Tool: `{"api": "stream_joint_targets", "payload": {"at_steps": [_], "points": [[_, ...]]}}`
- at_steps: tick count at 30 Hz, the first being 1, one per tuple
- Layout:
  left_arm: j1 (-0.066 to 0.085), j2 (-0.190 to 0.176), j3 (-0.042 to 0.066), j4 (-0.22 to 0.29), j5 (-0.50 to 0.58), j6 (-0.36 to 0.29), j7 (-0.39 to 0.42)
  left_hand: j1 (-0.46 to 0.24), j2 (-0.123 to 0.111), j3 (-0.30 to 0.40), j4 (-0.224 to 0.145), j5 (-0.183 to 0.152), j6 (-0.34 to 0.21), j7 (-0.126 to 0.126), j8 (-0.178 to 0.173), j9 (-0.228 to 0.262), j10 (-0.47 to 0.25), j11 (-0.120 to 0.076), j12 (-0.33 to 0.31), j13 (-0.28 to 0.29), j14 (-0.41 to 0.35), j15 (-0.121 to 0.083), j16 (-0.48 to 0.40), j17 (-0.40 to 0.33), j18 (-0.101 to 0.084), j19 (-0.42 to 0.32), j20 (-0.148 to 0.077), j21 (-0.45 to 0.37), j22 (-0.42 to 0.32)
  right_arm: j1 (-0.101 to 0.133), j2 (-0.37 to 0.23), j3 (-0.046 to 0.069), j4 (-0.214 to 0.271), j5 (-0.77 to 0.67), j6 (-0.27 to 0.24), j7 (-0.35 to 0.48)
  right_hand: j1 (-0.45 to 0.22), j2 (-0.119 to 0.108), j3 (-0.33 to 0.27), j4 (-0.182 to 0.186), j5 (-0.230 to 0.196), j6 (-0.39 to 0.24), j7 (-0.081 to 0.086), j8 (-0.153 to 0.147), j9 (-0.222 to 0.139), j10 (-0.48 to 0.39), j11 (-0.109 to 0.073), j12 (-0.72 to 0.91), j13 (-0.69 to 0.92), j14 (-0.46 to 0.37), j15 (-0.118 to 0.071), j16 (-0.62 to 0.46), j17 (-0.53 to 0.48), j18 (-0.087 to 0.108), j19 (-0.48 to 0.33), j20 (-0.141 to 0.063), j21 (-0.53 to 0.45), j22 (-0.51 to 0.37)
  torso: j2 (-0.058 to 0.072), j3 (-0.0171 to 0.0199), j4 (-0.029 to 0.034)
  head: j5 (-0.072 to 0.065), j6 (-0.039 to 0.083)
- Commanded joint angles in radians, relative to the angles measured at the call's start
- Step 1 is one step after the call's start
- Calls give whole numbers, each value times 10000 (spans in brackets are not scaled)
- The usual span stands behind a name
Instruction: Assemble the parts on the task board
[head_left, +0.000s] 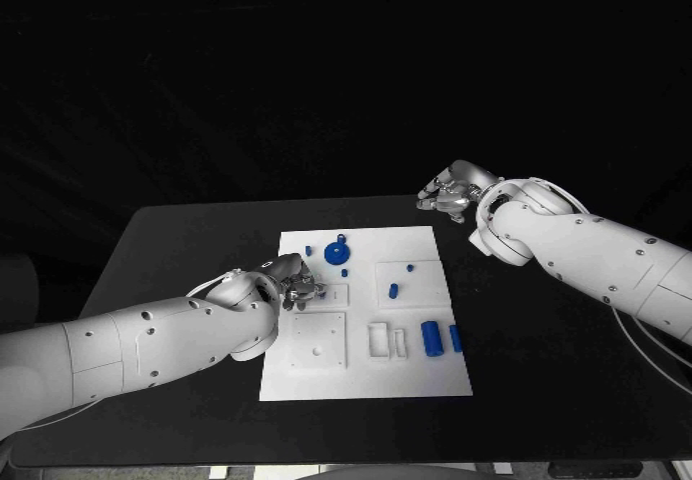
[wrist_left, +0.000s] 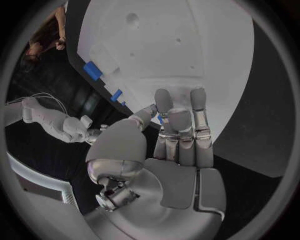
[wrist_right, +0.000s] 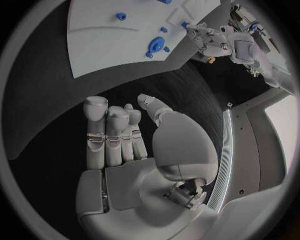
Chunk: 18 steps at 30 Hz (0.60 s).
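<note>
I see small blue parts (head_left: 431, 338) lying on the board (head_left: 366, 385), probably light, rigid, slick plastic, so pinch their sides; left robot hand (head_left: 297, 286) holds a small blue part above it, right robot hand (head_left: 454, 193) loosely curled, empty.

Head view looks steeply down from above at the black table (head_left: 173, 240), task board (head_left: 368, 385) central. Left wrist view sits just behind the left hand (wrist_left: 178, 150), facing close across the board (wrist_left: 187, 45). Right wrist view sits behind the right hand (wrist_right: 125, 150), board (wrist_right: 106, 40) farther off. All three share the board
</note>
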Motion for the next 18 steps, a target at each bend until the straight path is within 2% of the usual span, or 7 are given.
{"api": "stream_joint_targets", "payload": {"at_steps": [1, 18], "points": [[-4, 45, 1, -29, -17, -18, 140, 204, 148, 27, 5, -1, 2329, -1358, 52, 8, 277, -268, 5, -6, -15, -32, 18, -10, -149, 92, 7, -64, 8, -5, 15, 7, -14, 24, 83, 7, -61, 5, -19, 34, 65, 17, 4, 44, -2, -83, 7, -66, -11, -6, 18, -57, -9, 51, 466, 6, -43, 755, -1, 2, -10, -2, -1], [-3, 149, 2, -155, 38, 313, 66, 215, 160, 22, -10, -33, 2316, -1355, 53, 11, 278, -271, -4, -14, -20, -36, 17, -22, -172, 137, -13, -172, 79, -6, 31, 6, -24, 24, 89, -7, -61, 5, -19, 34, 65, 17, 4, 44, -2, -83, 7, -66, -11, -6, 18, -57, -9, 51, 466, 6, -43, 755, -4, 15, -18, -39, -33]]}}
